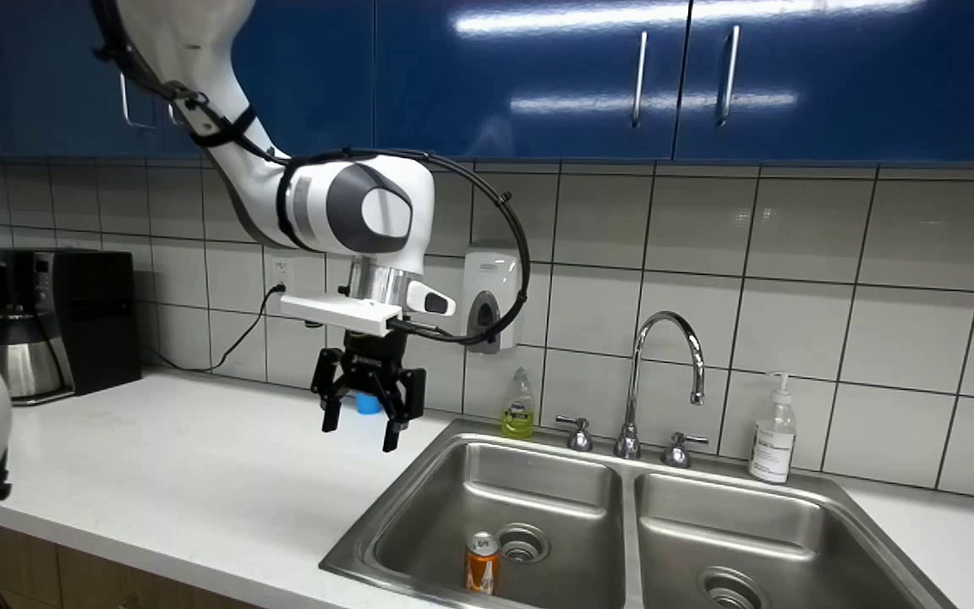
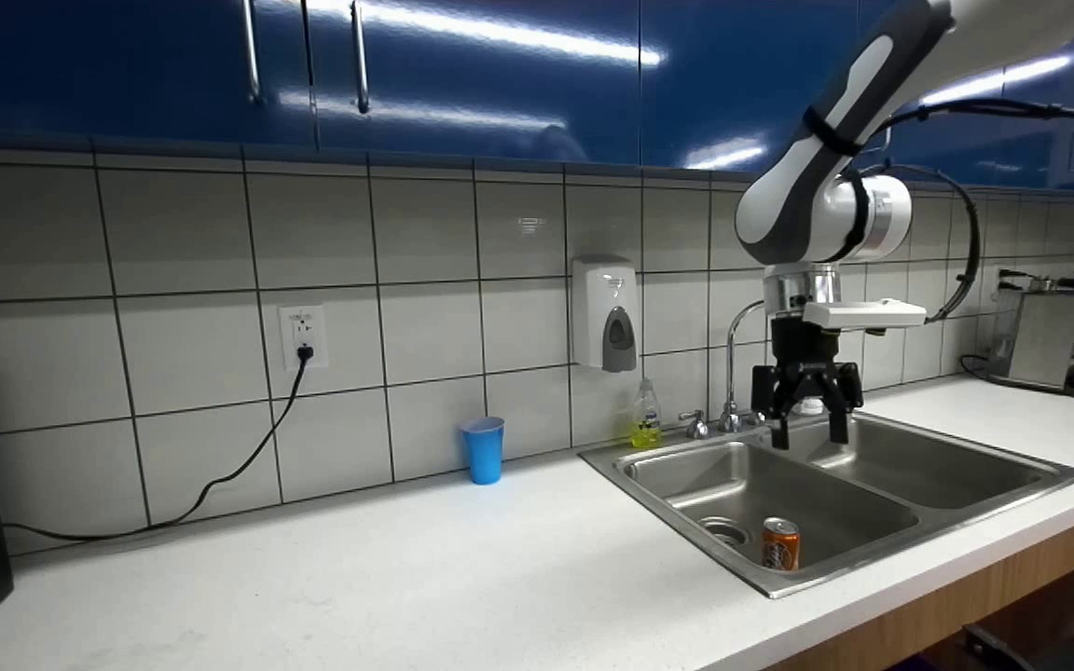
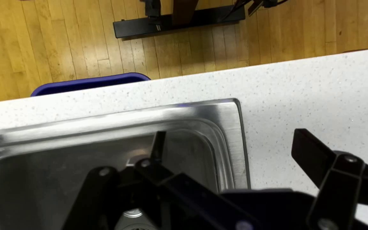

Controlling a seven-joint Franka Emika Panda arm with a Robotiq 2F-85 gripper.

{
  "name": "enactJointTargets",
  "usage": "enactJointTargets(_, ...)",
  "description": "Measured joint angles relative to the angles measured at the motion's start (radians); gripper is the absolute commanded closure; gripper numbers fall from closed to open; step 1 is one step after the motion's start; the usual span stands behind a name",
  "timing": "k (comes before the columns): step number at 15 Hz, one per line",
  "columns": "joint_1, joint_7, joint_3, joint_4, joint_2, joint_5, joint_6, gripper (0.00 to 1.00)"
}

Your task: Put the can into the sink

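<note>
The orange can (image 1: 482,565) with a pale metallic top stands upright inside a basin of the stainless steel sink (image 1: 629,529), near the drain. An exterior view also shows the can (image 2: 780,545) in the basin nearer the blue cup, behind the sink's rim (image 2: 686,522). My gripper (image 1: 361,429) is open and empty, raised well above the counter and sink level; it also shows open in an exterior view (image 2: 809,432). In the wrist view the open fingers (image 3: 230,140) straddle the sink's side rim (image 3: 233,137), with nothing between them. There the can is mostly hidden behind a finger.
A chrome faucet (image 1: 635,372) with two handles rises behind the basins. A yellow-green soap bottle (image 1: 518,414) and a pump bottle (image 1: 773,448) stand on the back edge. A blue cup (image 2: 484,452) stands by the wall. A soap dispenser (image 1: 491,296) hangs above.
</note>
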Motion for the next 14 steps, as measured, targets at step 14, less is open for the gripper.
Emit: enactJointTargets(14,0.0,0.016,-0.001,-0.054,-0.091,-0.005,-0.02,0.0)
